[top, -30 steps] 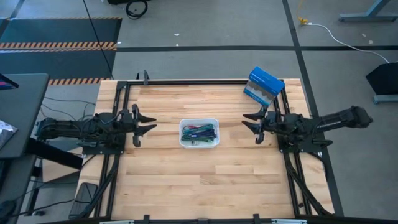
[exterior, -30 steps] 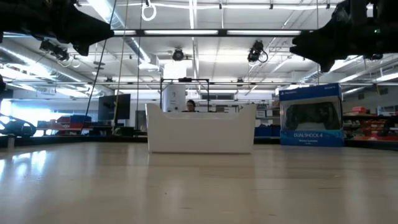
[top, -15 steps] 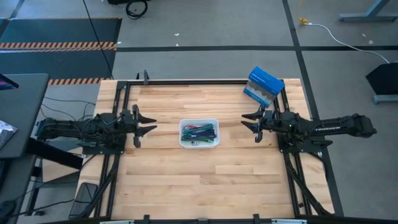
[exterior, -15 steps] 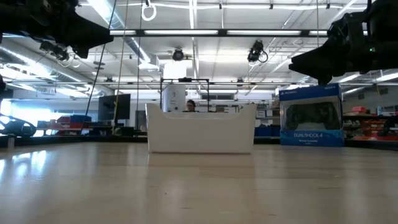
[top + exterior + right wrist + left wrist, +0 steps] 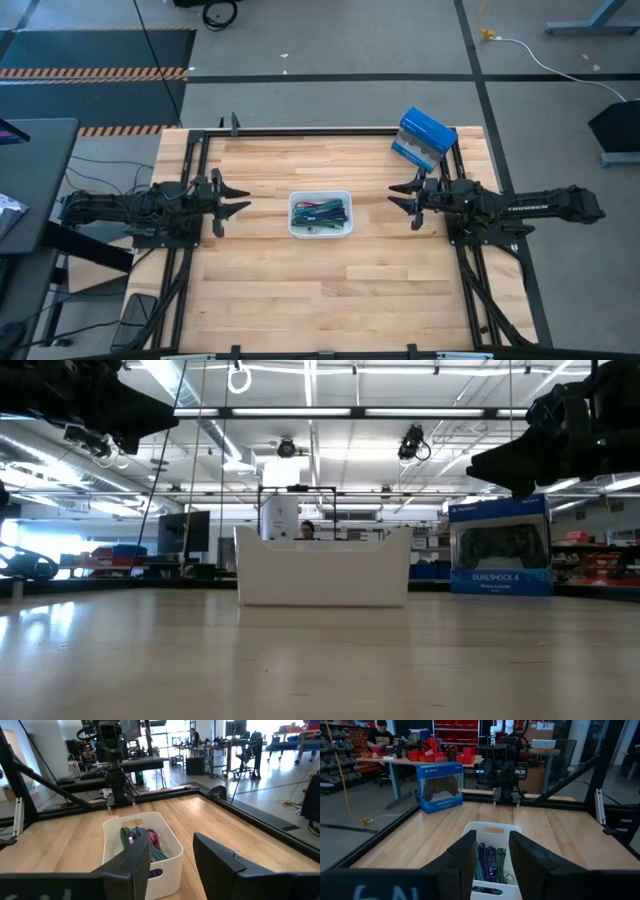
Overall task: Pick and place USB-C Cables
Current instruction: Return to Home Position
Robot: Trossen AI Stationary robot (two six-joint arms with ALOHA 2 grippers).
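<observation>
Industrial robotics workshop: concrete floor (image 5: 330, 40), hazard-striped tape (image 5: 90, 72), red parts bins (image 5: 425, 756) on workbench (image 5: 400, 762), ceiling strip lights (image 5: 300, 412).

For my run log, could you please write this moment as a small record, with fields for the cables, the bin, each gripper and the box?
USB-C Cables: a coloured bundle inside the white bin
white bin: middle of the table, between the two arms
left gripper: open, empty, at the left side, facing the bin
right gripper: open, empty, at the right side, facing the bin
blue and white box: far right corner of the table

coiled USB-C Cables (image 5: 320, 212), green, teal, purple, piled in white bin (image 5: 294, 229)
</observation>
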